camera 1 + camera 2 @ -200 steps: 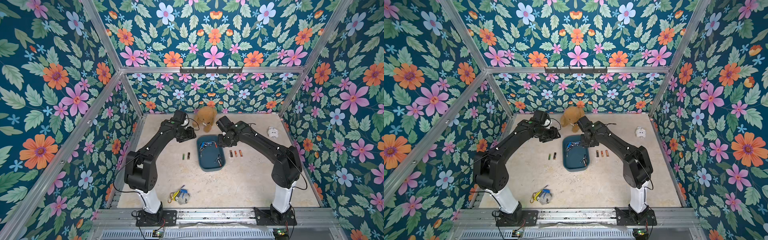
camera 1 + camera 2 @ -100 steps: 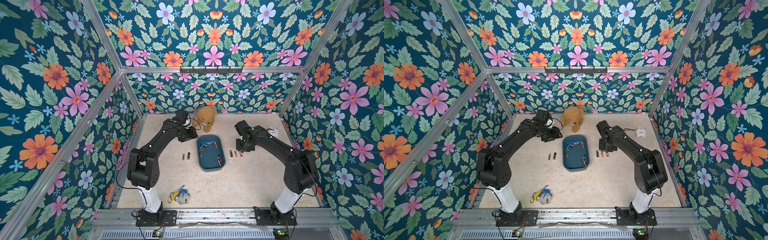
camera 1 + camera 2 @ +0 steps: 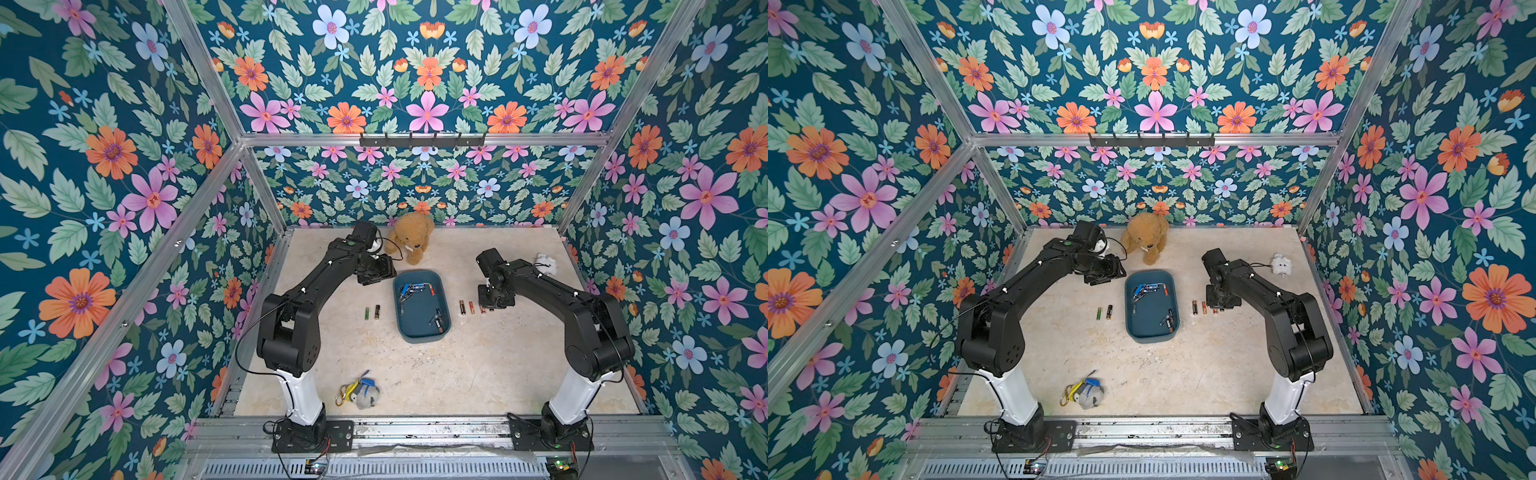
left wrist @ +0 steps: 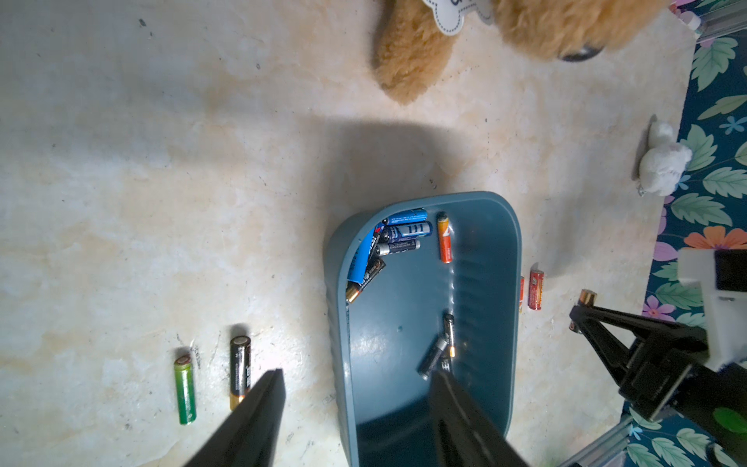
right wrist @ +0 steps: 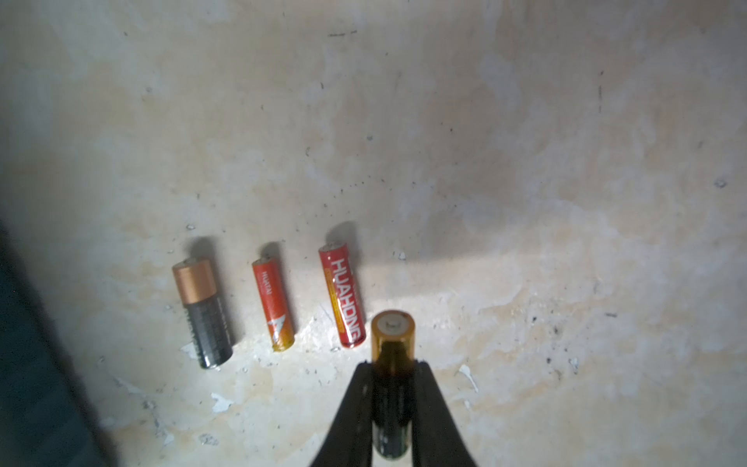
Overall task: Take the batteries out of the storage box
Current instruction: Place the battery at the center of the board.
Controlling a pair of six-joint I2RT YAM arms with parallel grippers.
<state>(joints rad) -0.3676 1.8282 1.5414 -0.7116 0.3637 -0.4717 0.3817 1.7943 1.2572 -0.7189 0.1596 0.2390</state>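
In both top views, the left hand (image 3: 376, 272) hangs by the far corner of the storage box (image 3: 415, 324). The right hand (image 3: 492, 300) is low over the table (image 3: 457, 374), fingers too small to read.

Left wrist view: fingers spread, either side of the box wall; batteries (image 4: 398, 242) cluster inside.

Right wrist view: fingers pinch a copper-capped battery (image 5: 393, 335) beside three loose batteries (image 5: 275, 303); box edge cropped.

teal storage box (image 3: 419, 337), black-and-copper battery (image 5: 393, 343), floral walls (image 3: 415, 83)
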